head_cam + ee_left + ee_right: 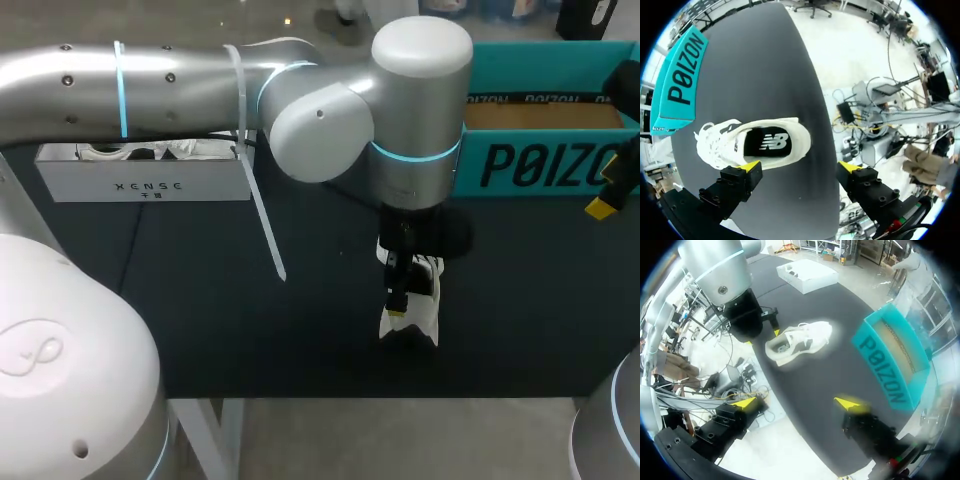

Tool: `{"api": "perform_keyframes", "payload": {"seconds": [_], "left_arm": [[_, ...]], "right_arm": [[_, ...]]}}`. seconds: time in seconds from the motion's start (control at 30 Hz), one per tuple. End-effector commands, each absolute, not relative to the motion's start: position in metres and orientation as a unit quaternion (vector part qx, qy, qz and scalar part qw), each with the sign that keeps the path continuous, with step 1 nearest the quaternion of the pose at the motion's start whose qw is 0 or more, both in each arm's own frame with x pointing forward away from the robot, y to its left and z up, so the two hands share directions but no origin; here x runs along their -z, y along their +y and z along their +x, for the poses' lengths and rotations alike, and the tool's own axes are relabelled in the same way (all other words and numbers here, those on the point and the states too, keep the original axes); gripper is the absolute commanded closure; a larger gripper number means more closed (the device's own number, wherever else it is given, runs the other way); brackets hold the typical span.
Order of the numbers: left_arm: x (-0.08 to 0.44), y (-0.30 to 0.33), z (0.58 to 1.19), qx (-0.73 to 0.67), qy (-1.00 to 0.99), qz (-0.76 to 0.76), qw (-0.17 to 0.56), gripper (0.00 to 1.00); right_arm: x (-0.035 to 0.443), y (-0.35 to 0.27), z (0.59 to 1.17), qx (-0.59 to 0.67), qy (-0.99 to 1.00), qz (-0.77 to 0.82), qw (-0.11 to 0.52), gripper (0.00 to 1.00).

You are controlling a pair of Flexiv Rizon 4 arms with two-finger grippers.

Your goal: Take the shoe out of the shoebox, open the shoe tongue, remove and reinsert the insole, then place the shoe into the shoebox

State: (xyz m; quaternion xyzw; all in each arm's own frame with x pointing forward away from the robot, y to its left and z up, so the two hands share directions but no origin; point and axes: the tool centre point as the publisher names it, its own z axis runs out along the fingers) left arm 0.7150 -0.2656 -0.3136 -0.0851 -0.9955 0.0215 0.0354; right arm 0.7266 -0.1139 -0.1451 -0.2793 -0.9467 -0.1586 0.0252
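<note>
Head view: a white lace-up sneaker [424, 325] lay on the dark tabletop [200, 300], outside the teal cardboard shoebox [540, 165].
Left wrist view: my left end effector [799, 169] stood wide open and empty, the sneaker just ahead, beside one finger.
Right wrist view: my right end effector [797, 402] gaped, holding nothing.

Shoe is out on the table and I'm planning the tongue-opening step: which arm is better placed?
Left. The left gripper hangs open just above the white sneaker, looking into its opening. The right gripper, also open, sits off by the teal shoebox, farther from it.
</note>
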Motion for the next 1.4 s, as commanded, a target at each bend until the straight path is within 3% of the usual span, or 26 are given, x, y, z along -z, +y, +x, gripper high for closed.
{"api": "perform_keyframes", "payload": {"seconds": [0.03,0.5,1.4], "left_arm": [[0.32,-0.28,0.719,0.041,-0.983,0.172,0.047,0.0],[0.342,-0.313,0.719,0.071,-0.992,0.089,0.056,0.0],[0.355,-0.297,0.699,0.071,-0.995,-0.021,0.066,0.0]], "right_arm": [[0.145,-0.114,0.729,0.157,-0.947,-0.279,0.027,0.0],[0.145,-0.114,0.729,0.157,-0.947,-0.279,0.027,0.0],[0.145,-0.114,0.729,0.157,-0.947,-0.279,0.027,0.0]]}}
